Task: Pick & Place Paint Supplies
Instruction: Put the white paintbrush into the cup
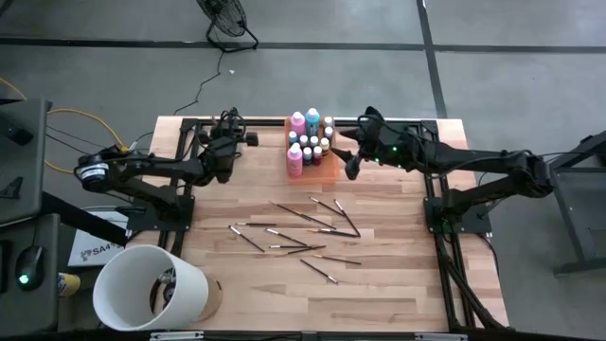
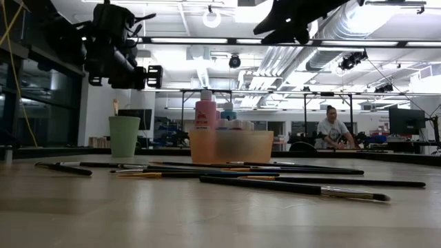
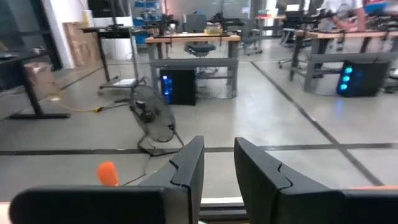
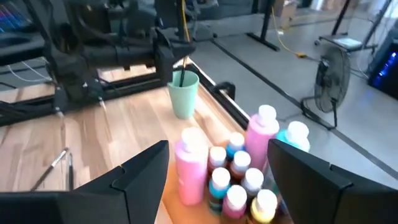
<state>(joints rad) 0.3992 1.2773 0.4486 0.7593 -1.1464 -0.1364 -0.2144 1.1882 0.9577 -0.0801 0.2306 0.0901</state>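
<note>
**Left arm above the cup, right arm at the tray**

We see the left gripper raised over the mint-green cup at the table's far left, its fingers slightly apart with nothing between them. One brush handle stands in that cup. We judge the release finished; lift straight up so the handle is not dragged out.

The right gripper hovers near the right of the orange tray, jaws wide apart and empty.

In the tray we count two pink bottles, one teal bottle and roughly eight small capped bottles. About eleven brushes lie scattered on the near table.
</note>
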